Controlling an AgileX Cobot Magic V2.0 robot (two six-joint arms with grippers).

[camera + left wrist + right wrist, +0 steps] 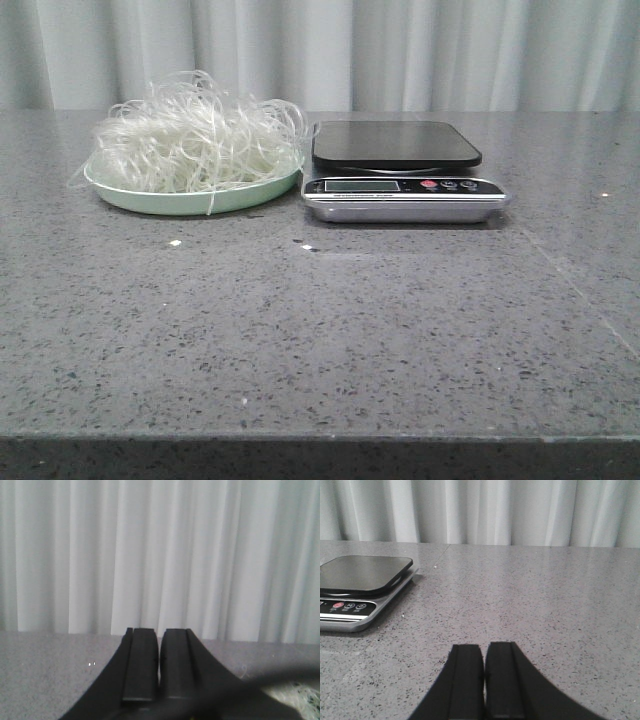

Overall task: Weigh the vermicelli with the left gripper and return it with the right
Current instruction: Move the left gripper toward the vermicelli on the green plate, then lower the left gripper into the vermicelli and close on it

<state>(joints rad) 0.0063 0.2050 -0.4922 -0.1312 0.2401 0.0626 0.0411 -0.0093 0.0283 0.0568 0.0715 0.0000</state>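
Your vermicelli (195, 135) sits at the bench's back left, heaped on a pale green plate (150, 198), mound wider than tall w/ long axis running left-right, strands spilling over the rim. Just right of it, touching or nearly, is the scale (400, 172), black pan bare. Grey speckled bench (320, 330), white curtain (420, 50) behind. Left claw (159, 665) & right claw (484, 680): both closed, holding nothing

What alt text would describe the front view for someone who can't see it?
A heap of vermicelli fills a green plate on a grey table, directly left of a scale whose platform is bare. No end effector shows.
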